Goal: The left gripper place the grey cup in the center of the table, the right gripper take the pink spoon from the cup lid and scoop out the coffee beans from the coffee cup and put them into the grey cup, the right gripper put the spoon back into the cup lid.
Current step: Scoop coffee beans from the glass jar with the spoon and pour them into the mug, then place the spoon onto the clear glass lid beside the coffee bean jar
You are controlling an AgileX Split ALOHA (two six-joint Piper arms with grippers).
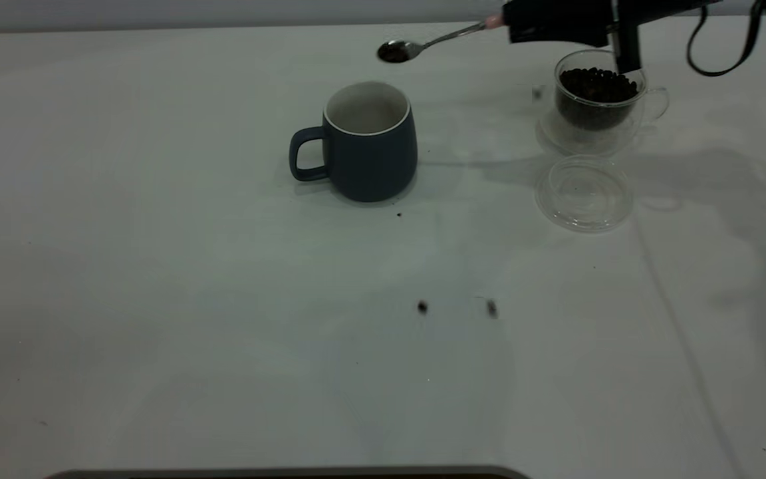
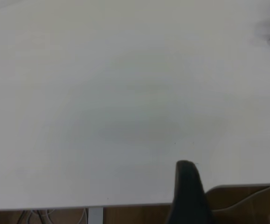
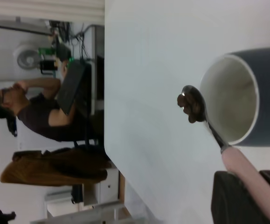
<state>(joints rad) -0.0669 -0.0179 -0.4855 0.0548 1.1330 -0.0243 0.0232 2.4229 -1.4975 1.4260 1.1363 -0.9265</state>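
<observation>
The grey cup (image 1: pixel 370 143) (image 3: pixel 246 95) stands upright mid-table, its white inside showing no beans. My right gripper (image 1: pixel 522 23) (image 3: pixel 256 196) is shut on the pale handle of the pink spoon (image 1: pixel 423 43) (image 3: pixel 239 161) and holds it in the air. The spoon's bowl carries a few coffee beans (image 3: pixel 190 106) and hovers by the cup's rim, on its far side. The coffee cup (image 1: pixel 596 100), full of coffee beans (image 1: pixel 597 85), stands at the right under the gripper. The cup lid (image 1: pixel 584 193) lies bare in front of it. My left gripper (image 2: pixel 187 186) hangs near the table's edge, away from everything.
Two stray beans (image 1: pixel 422 307) (image 1: pixel 491 308) lie on the table (image 1: pixel 157 299) toward its front, and a small dark speck (image 1: pixel 399 214) lies near the grey cup. A black cable (image 1: pixel 722 60) hangs at the far right. A person (image 3: pixel 37 112) sits beyond the table's left side.
</observation>
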